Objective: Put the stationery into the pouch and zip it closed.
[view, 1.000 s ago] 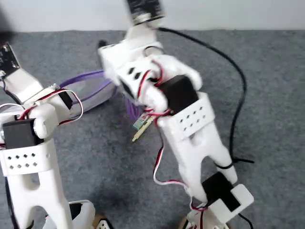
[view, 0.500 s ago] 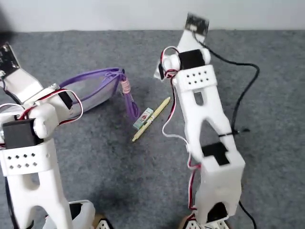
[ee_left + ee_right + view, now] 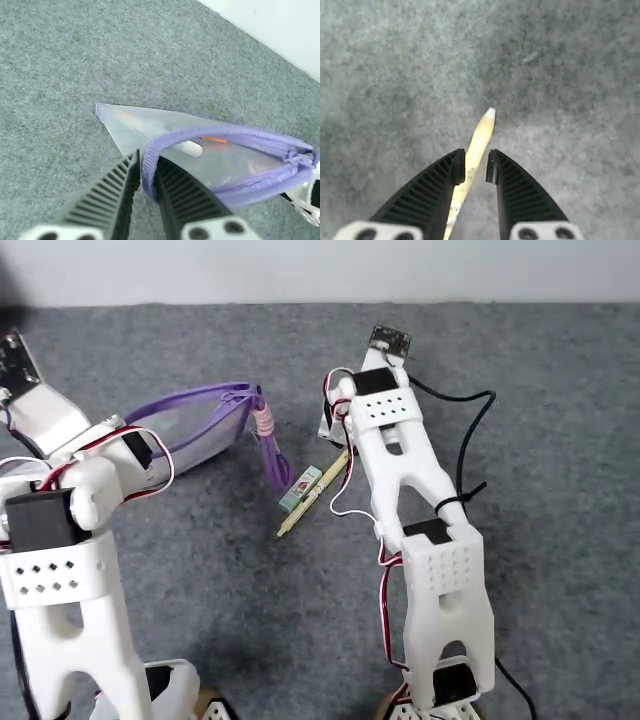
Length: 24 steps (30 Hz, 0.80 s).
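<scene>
Grey carpet [image 3: 560, 440] underfoot, pale wall [image 3: 300, 270] behind

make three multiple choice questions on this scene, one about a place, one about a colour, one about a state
1. Where is the pencil?
A) standing in a cup
B) lying on the grey mat, between the fingers of the right claw
C) on a shelf

2. What colour is the zip edge of the pouch?
A) red
B) green
C) purple

3. What is the state of the left claw?
A) wide open above the mat
B) shut on the pouch's zip edge
C) shut on a ruler

Answers:
1 B, the right wrist view shows it on the mat with an open finger on either side.
2 C, the high view shows a purple band along the rim.
3 B, the left wrist view shows its fingers pinched on that edge.
</scene>
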Tool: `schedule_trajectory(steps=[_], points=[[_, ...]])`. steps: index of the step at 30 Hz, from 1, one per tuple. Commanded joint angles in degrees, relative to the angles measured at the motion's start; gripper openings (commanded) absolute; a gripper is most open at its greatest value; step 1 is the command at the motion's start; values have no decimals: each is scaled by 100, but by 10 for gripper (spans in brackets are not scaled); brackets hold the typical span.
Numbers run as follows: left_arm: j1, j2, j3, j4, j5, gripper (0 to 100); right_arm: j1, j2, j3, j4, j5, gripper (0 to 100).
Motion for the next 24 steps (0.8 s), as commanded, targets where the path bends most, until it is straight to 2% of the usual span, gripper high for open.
schedule_trajectory(steps=[1,5,10,12,15,18,24], points=[[26,-44,-57,-141,53,11,-66,84,-53,-295,9,77],[26,-44,-48,-149,53,11,-66,365,-53,-453,176,79],[35,-44,-40,-167,53,11,-75,611,-62,-488,185,173],[44,-44,66,-211,53,11,-75,716,-62,-470,185,182],[44,-53,242,-273,53,11,-75,804,-62,-418,185,124],[44,-53,277,-264,53,11,-48,769,-62,-312,185,16],[35,-53,277,-264,35,11,-66,637,-668,523,185,6]])
